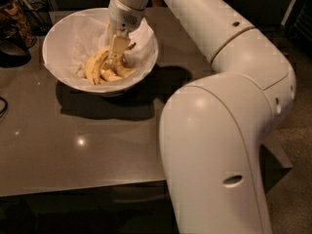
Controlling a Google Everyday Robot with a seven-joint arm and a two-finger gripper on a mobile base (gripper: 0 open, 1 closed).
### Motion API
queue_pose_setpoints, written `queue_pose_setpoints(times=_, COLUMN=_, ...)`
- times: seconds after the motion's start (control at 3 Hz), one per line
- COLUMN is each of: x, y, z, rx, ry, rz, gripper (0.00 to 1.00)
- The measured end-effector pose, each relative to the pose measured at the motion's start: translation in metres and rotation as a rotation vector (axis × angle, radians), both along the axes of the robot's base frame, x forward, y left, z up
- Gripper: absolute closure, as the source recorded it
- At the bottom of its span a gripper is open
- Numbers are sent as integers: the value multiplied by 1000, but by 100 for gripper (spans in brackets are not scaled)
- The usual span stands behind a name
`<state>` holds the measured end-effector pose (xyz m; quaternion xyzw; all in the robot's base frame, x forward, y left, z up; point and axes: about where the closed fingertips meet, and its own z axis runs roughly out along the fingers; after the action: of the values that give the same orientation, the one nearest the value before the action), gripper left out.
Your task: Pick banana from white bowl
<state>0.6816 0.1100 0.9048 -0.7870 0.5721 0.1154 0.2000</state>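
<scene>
I had the gripper (116,57) down in the white bowl (58,38), touching the banana (93,66) in its pile; whether it gripped, I couldn't tell. The lift was not yet done.

Dark clutter (13,30) sits far left on a glossy brown table (73,155)
</scene>
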Motion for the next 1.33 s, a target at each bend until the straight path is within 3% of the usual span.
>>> queue_pose_setpoints(times=0.67, x=-19, y=-1, z=39, rx=4, ry=-104, rz=30, gripper=100)
queue_pose_setpoints(times=1.0, x=-19, y=-1, z=40, rx=5, ry=-107, rz=30, gripper=100)
queue_pose_setpoints(times=1.33, x=-31, y=3, z=63, rx=24, ry=-155, rz=50, gripper=100)
